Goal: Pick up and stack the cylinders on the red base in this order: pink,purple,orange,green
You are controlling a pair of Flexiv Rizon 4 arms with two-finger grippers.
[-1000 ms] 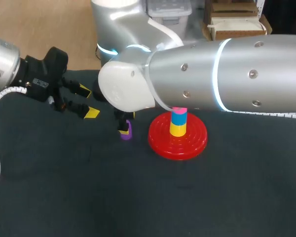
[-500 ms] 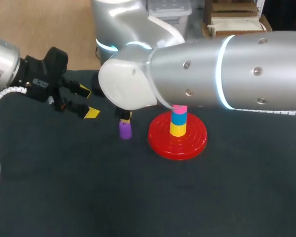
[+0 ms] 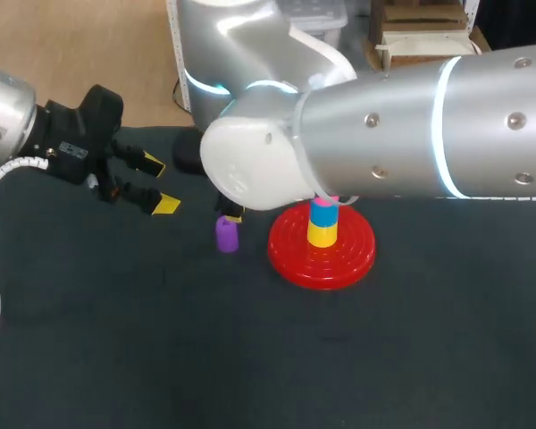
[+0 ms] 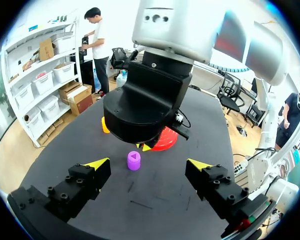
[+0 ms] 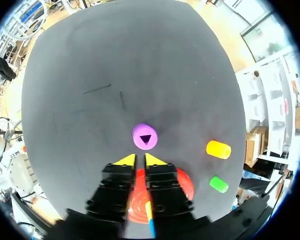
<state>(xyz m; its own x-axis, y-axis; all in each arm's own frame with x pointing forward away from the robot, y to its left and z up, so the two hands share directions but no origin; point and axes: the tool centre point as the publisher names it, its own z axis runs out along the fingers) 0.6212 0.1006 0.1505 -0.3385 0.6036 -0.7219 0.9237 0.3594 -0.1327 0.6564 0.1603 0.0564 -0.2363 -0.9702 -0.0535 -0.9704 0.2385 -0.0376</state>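
— Dark table (image 3: 116, 357), red base (image 3: 322, 259) near its middle. Where was purple (image 3: 226, 235)?
— Upright on the table at the base's nine o'clock, apart from it, just ahead of the right hand (image 5: 139, 159). That hand's fingers were pinched together on nothing.
— So what could have gone wrong?
— Had it come down clenched, I judged, it would have tipped or shoved purple rather than straddled it. The right arm (image 3: 411, 134) also hung close over pink (image 3: 326, 199) on the base, and a swing could have clipped it.
— And the left hand (image 3: 159, 185)?
— Spread wide, empty, at purple's ten o'clock.
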